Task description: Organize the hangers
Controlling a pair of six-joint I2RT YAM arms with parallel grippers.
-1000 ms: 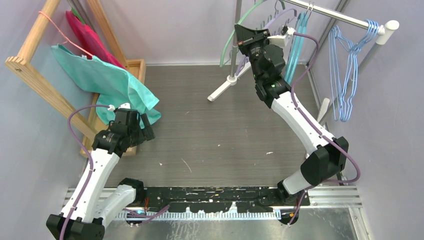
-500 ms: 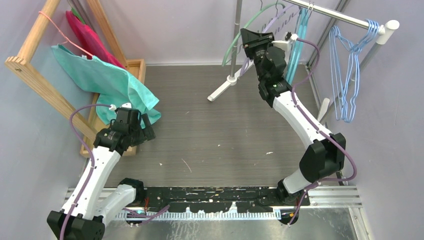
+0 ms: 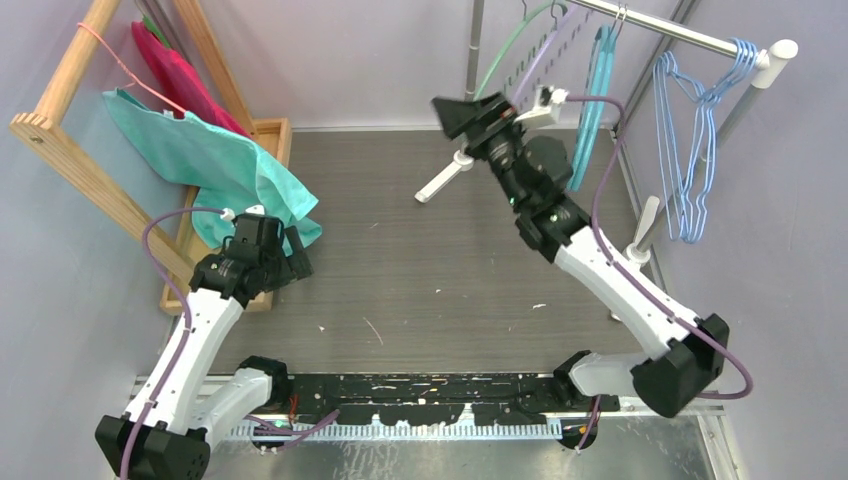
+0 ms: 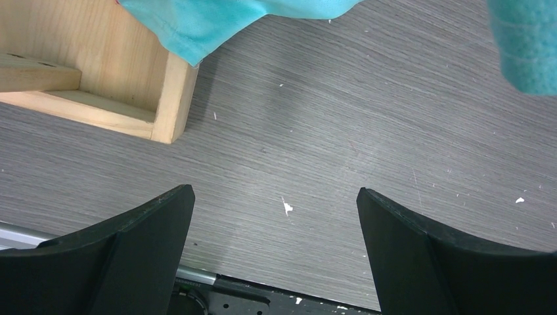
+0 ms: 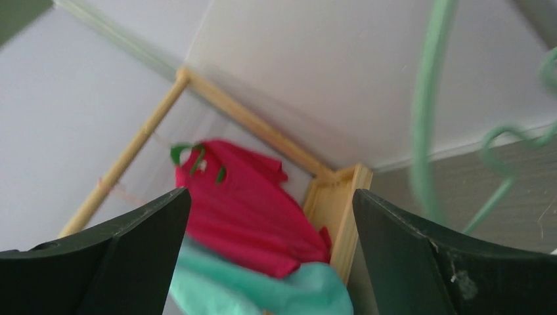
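Along the silver rail [image 3: 690, 38] at the back right hang a green arched hanger [image 3: 497, 60], a lilac one [image 3: 540, 55], a teal one [image 3: 592, 85] and several thin light-blue wire hangers [image 3: 690, 150]. My right gripper [image 3: 457, 113] is open and empty, just left of and below the green hanger, pointing left. In the right wrist view the gripper [image 5: 270, 197] shows wide jaws, and the green hanger [image 5: 423, 111] is a blur at upper right, outside them. My left gripper [image 3: 302, 255] hovers low over the floor, open [image 4: 276, 193] and empty.
A wooden rack [image 3: 60, 140] at the left carries a teal cloth [image 3: 220, 160], a red garment [image 3: 180, 75] and a pink wire hanger [image 3: 120, 60]. The rail's upright pole [image 3: 473, 45] and white foot [image 3: 445, 175] stand close to my right gripper. The rack's wooden base [image 4: 167, 98] is near my left gripper.
My right gripper has opened, let go of the green hanger and swung left and down away from the rail. The green hanger now hangs steeper. The left arm has barely moved.
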